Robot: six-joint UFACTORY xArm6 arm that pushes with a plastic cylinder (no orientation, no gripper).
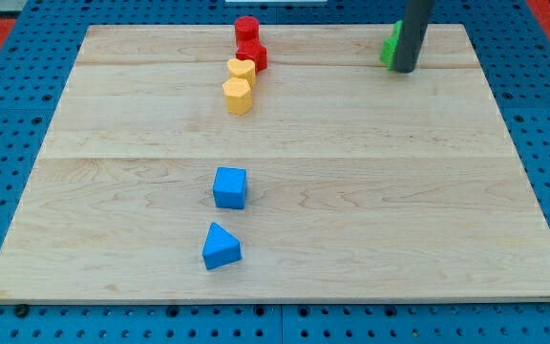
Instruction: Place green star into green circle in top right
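End effector tip (405,71) is found set down on the surface (351,191) near the view's top right. It is a plain rod without jaws, so nothing is spread or pinched. The green block (389,46) is noted touching or just beside the rod's left side, slightly toward the view's top, and is partly hidden by it. Star or circle cannot be told, and a second green piece cannot be distinguished. This placement is judged to suit pushing within that corner. Red blocks (249,40) and yellow blocks (239,84) are recorded well apart, undisturbed.
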